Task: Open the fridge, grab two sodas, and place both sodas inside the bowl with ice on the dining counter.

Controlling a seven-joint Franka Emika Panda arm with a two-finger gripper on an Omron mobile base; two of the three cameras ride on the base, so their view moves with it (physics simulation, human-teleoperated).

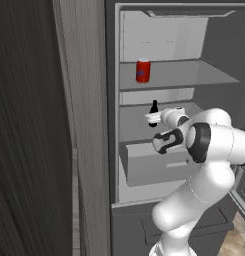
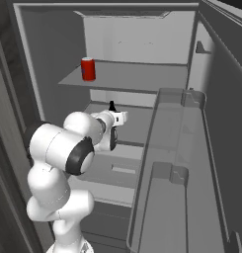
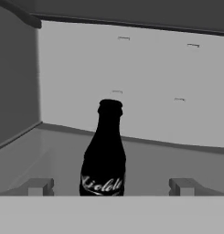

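The fridge (image 1: 164, 35) stands open, its pale interior facing me. A short red can (image 1: 143, 70) (image 2: 88, 68) stands at the left of the upper shelf. One shelf lower stands the slim dark bottle (image 1: 154, 109) (image 2: 112, 105) (image 3: 104, 155), upright, its pale label low on the body. My gripper (image 1: 152, 119) (image 2: 123, 117) (image 3: 111, 187) is level with that shelf and open. Its fingertips (image 3: 39, 186) flank the bottle's base from the near side and touch nothing. The bowl with ice and the dining counter are out of view.
A wood-grain cabinet panel (image 1: 84, 125) borders the fridge on the left. The open fridge door (image 2: 191, 163) with its clear bins stands close on the right. A grey drawer (image 1: 154, 167) sits under the bottle's shelf, just below my forearm.
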